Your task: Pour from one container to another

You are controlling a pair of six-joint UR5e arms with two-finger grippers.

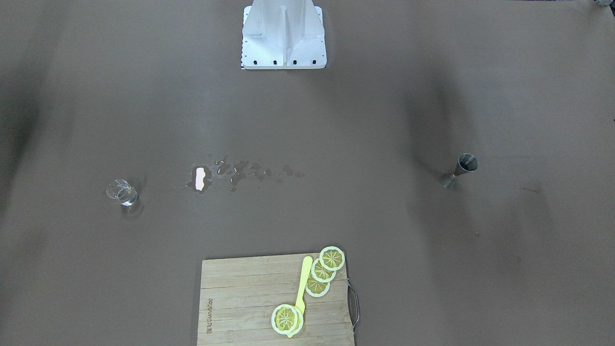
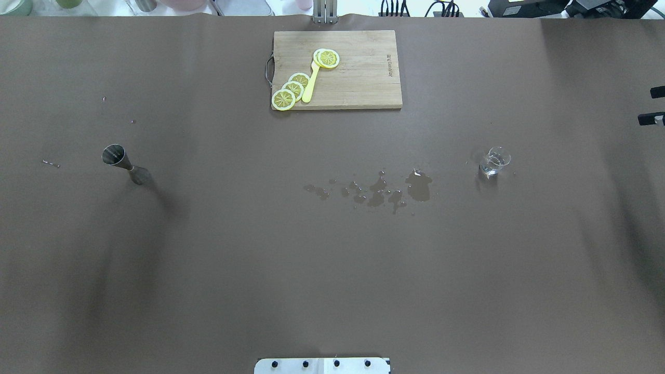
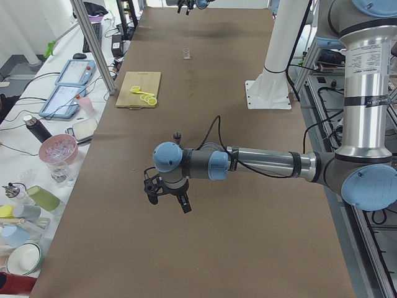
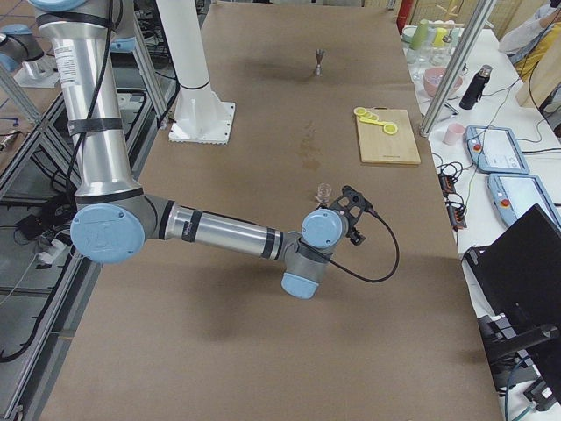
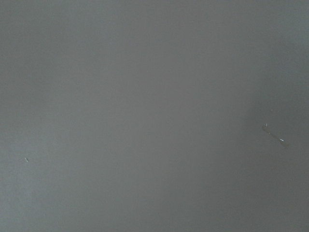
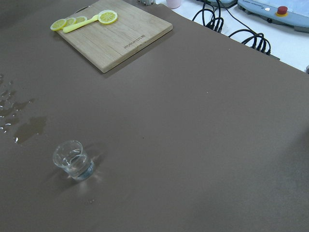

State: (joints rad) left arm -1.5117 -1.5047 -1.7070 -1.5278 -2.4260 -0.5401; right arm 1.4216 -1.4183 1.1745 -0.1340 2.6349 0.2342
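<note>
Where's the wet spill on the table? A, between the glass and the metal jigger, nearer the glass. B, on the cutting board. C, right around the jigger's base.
A: the puddles lie on the table near the glass, well apart from the jigger and the cutting board.

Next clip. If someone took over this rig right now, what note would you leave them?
Left pincer: hangs over bare table at the robot's left end. It shows only in the side view, where it is open.
Right pincer: open and empty, out past the glass.
Glass: upright on the right side, a little clear liquid in it.
Metal measuring cup: upright on the left side, contents not visible.
Done: unclear. Both containers stand free, and a spill lies between them, nearer the glass.
Left: if no pour has been made, grasp one container and pour into the other, minding the wet patch.
</note>
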